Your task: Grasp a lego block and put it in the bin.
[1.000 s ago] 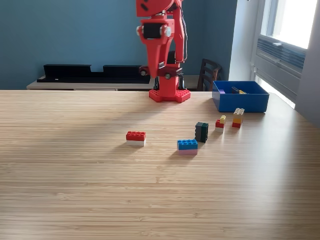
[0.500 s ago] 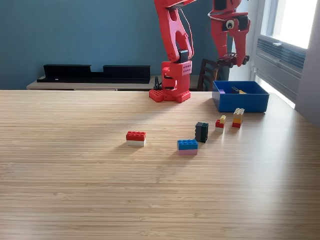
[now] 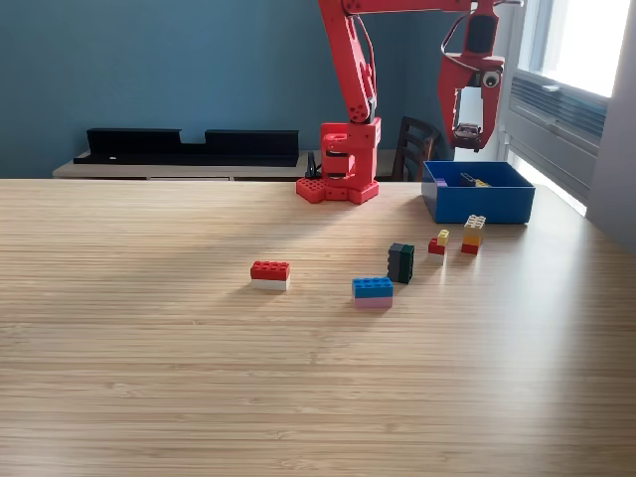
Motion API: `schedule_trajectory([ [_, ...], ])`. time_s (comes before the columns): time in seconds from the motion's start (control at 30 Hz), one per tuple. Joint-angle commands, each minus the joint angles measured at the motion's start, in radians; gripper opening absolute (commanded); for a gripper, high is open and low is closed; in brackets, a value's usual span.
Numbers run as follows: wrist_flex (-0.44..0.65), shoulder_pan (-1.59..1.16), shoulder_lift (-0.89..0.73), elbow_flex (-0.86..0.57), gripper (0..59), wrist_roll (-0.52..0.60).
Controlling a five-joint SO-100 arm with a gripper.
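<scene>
The blue bin (image 3: 479, 205) stands at the back right of the wooden table in the exterior view, with a few small blocks (image 3: 469, 180) inside it. My red arm reaches from its base (image 3: 338, 179) over to the right, and my gripper (image 3: 467, 137) hangs point-down a little above the bin's left half. Whether the fingers hold anything is unclear. On the table lie a red-and-white lego block (image 3: 270, 274), a blue-and-pink one (image 3: 373, 289), a dark one (image 3: 400, 261), a small red-and-yellow one (image 3: 437, 242) and a yellow-orange-red stack (image 3: 473, 235).
A black shelf-like object (image 3: 189, 145) runs along the blue wall behind the table. A dark chair back (image 3: 415, 147) stands behind the arm's base. A window and radiator (image 3: 556, 104) are at the exterior view's right.
The arm has swung from folded over its base out to the exterior view's right. The gripper now hangs over the bin. The blocks on the table have not moved.
</scene>
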Motion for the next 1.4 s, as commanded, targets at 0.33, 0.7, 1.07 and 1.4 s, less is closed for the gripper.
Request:
schedule_trajectory([
  [0.33, 0.04, 0.008, -0.388, -0.396, 11.4, -0.078],
  [0.7, 0.166, 0.107, -0.46, -0.588, 22.9, -0.127],
  [1.07, 0.172, 0.488, -0.454, -0.713, 0.1, 0.014],
  [1.4, 0.172, 1.014, -0.454, -0.753, 0.1, 0.075],
])
